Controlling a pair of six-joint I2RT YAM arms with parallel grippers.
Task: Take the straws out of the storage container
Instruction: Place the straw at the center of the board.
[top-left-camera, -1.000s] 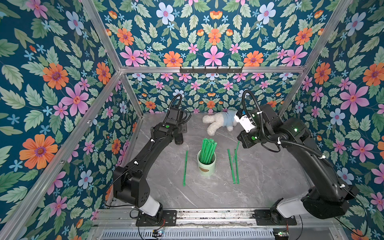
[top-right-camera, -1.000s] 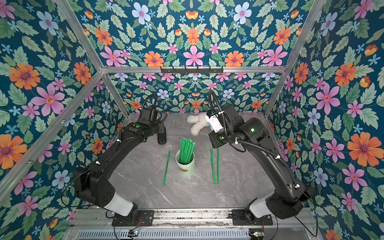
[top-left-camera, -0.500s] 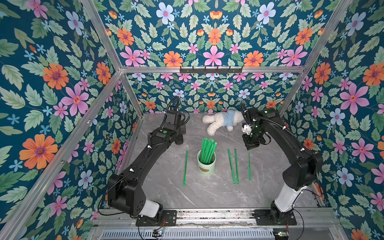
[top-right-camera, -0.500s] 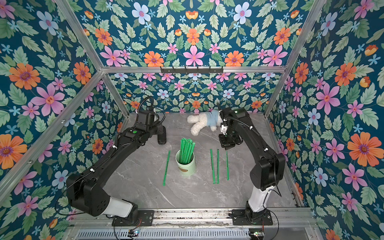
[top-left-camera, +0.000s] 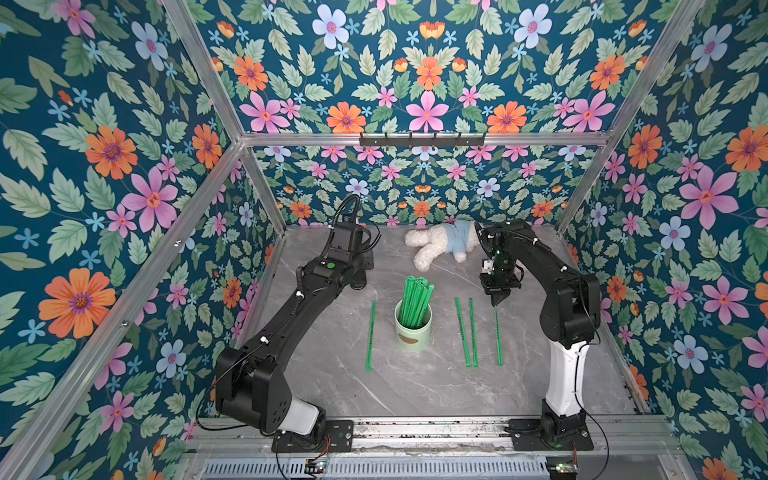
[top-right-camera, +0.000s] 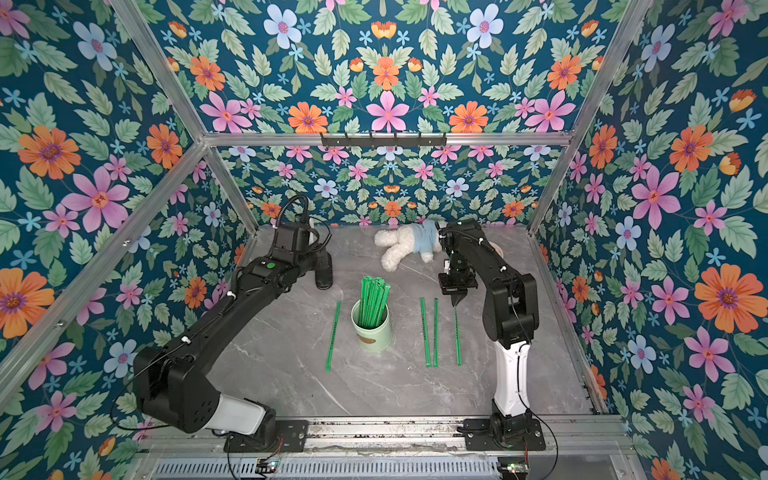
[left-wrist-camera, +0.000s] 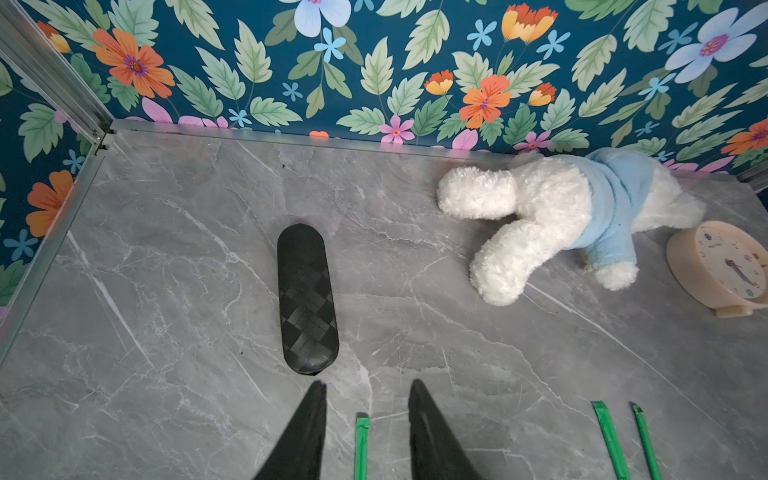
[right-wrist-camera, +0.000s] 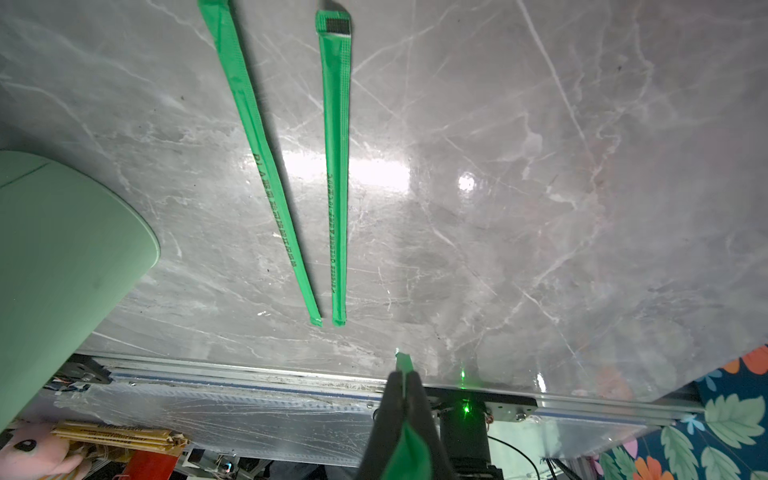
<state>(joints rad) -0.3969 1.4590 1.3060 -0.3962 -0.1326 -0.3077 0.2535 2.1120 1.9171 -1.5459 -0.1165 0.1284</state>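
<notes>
Straws (top-left-camera: 415, 301), both top views: bundle upright in storage container (top-left-camera: 412, 336), mid-worktop (top-left-camera: 415, 395); others lie alongside.
Left wrist: left jaws spread, empty; lone straw (left-wrist-camera: 362, 444) seen between them.
Right wrist: right jaws pressed together, pinching held straw (right-wrist-camera: 405, 449).

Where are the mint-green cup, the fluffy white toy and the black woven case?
Pale mint-green cylindrical cup (top-left-camera: 415, 330): in a top view, side wall.
Fluffy white plush toy (left-wrist-camera: 552, 199): left wrist view, white body.
Black woven oval case (left-wrist-camera: 307, 299): left wrist view, middle.
</notes>
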